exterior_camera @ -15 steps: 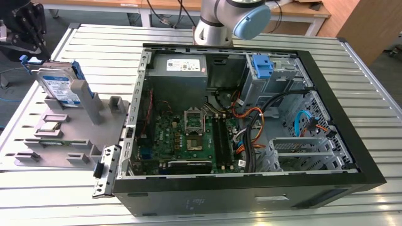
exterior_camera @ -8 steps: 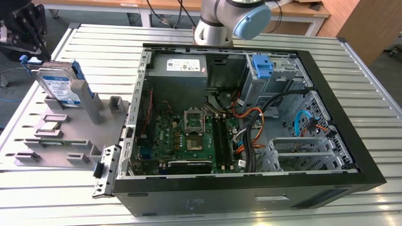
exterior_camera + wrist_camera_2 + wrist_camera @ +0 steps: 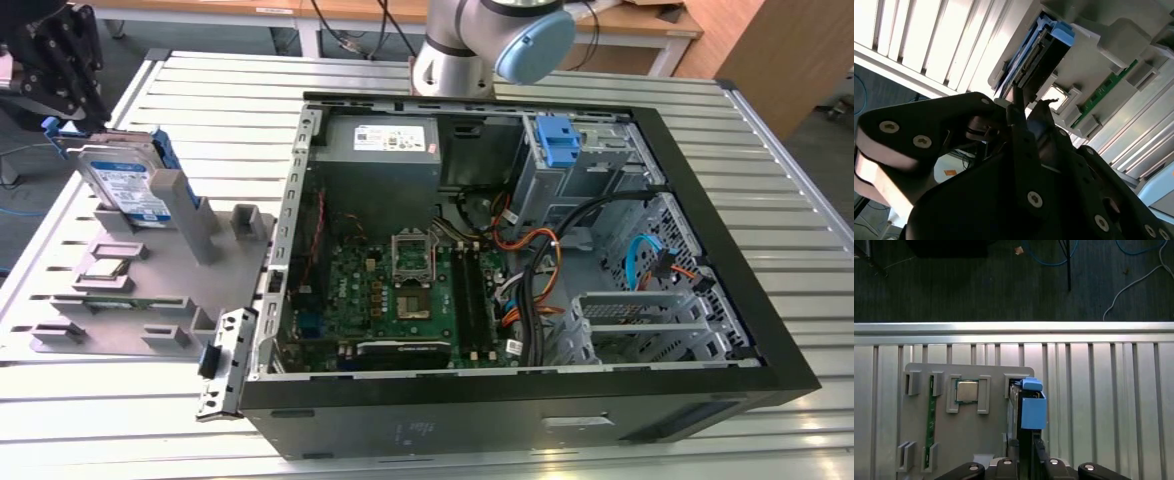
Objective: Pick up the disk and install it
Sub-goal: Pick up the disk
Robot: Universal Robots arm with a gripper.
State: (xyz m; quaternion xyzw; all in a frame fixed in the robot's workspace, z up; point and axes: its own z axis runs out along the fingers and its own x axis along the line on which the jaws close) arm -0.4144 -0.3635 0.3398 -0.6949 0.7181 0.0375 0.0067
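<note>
The hand (image 3: 1032, 104) is hovering empty and narrowly open. Directly below it the disk (image 3: 1040, 55) is standing on edge in a grey holder (image 3: 954, 435). Gripping well likely means centring squarely across its flat faces.

Open black PC case (image 3: 761, 310) lies on its side on the slatted metal table (image 3: 214, 90), side panel off. Inside it: green motherboard (image 3: 400, 290), grey power-supply box (image 3: 380, 138) in the far corner, light-blue plastic bracket (image 3: 554, 140) on the drive cage, and orange cables (image 3: 541, 240) and blue cables (image 3: 641, 255) looped beside the board. Grey fixture plate (image 3: 979, 440) sits at the exterior view's left of the case, holding a CPU (image 3: 967, 391) and a green memory stick (image 3: 931, 410) in separate slots. Blue cords (image 3: 1054, 255) lie on the dark floor beyond the table.
</note>
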